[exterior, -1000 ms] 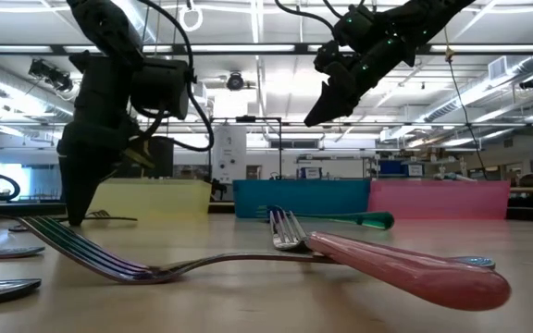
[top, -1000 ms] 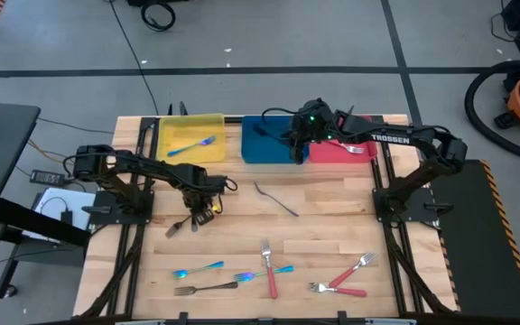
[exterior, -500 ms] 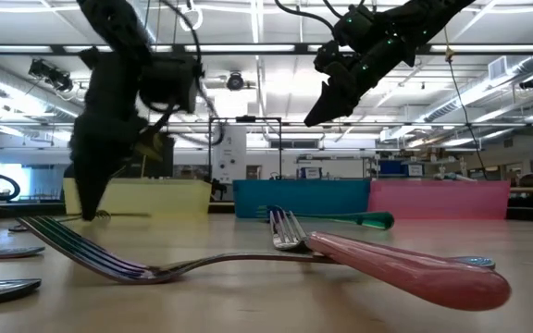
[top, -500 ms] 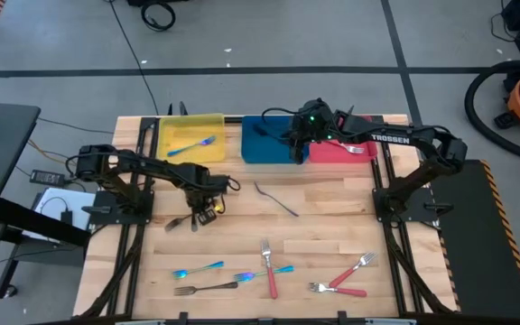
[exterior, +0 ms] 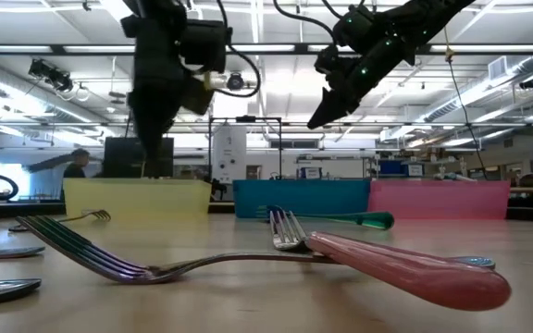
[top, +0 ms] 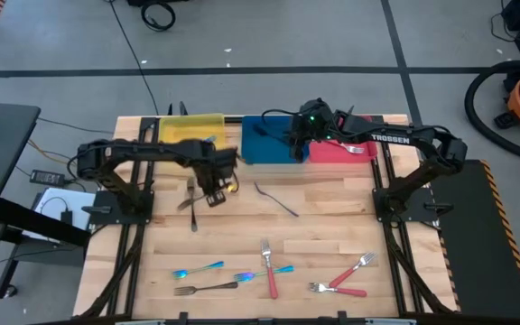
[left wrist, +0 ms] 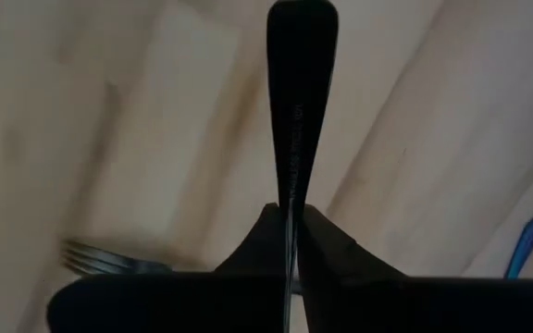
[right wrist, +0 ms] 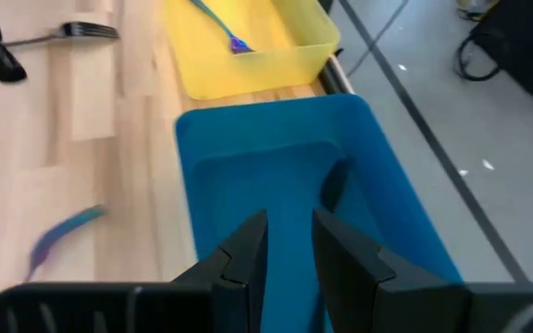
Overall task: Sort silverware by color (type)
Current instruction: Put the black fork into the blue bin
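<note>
The left gripper (top: 208,185) is up above the wooden table (top: 332,194), just in front of the yellow tray (top: 174,149). Its fingers (left wrist: 327,254) are squeezed tight on the handle of a dark fork (top: 192,200), which hangs off the table. One blue shiny fork (right wrist: 218,28) lies inside the yellow tray. The right gripper (top: 298,137) hangs over the blue tray (top: 264,144) at the far side, next to the red tray (top: 346,153). Its fingers (right wrist: 345,259) are a little apart and hold nothing. Another dark piece (top: 276,199) lies in the middle of the table. Near the front edge lie blue shiny pieces (top: 199,269), a dark fork on the table (top: 206,289) and red-handled forks (top: 350,273)
</note>
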You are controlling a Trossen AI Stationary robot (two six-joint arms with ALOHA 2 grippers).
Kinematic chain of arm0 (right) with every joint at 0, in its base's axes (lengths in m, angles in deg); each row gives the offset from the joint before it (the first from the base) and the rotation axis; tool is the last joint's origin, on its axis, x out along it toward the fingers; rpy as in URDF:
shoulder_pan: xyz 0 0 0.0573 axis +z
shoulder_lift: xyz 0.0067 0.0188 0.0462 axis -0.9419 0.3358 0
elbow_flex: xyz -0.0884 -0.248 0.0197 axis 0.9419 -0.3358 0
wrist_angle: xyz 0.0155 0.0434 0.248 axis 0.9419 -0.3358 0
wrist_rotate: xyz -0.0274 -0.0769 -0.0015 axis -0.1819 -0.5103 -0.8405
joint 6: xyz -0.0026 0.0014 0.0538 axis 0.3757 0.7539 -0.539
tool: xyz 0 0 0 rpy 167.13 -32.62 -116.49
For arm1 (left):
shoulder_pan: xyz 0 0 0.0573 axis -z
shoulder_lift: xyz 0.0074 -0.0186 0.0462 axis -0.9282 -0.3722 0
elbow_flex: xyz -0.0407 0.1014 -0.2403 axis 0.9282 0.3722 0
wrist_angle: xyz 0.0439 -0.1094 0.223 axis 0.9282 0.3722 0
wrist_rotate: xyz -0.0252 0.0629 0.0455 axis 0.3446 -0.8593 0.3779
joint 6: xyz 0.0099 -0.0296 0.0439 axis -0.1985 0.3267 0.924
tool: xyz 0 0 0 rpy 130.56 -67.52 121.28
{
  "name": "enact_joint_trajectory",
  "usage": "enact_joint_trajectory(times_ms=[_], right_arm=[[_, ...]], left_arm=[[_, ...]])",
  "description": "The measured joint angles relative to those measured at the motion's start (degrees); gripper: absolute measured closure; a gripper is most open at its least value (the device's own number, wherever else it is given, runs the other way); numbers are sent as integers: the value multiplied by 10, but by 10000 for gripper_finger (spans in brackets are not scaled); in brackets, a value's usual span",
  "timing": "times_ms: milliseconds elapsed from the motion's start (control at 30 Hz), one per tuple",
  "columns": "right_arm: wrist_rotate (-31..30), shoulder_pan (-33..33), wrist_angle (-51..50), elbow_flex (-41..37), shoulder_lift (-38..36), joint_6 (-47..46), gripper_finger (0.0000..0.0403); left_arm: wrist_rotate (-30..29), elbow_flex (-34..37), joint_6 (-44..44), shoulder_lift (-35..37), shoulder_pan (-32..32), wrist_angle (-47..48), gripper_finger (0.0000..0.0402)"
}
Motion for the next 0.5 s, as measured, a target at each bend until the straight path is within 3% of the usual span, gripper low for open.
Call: enact_joint_trajectory(times_ms=[333, 500], right_arm=[[-71, -24, 1, 0, 0, 17, 308], [-73, -48, 1, 0, 0, 10, 308]], left_arm=[[-51, -107, 131, 2, -129, -8, 387], [-52, -132, 189, 2, -186, -64, 387]])
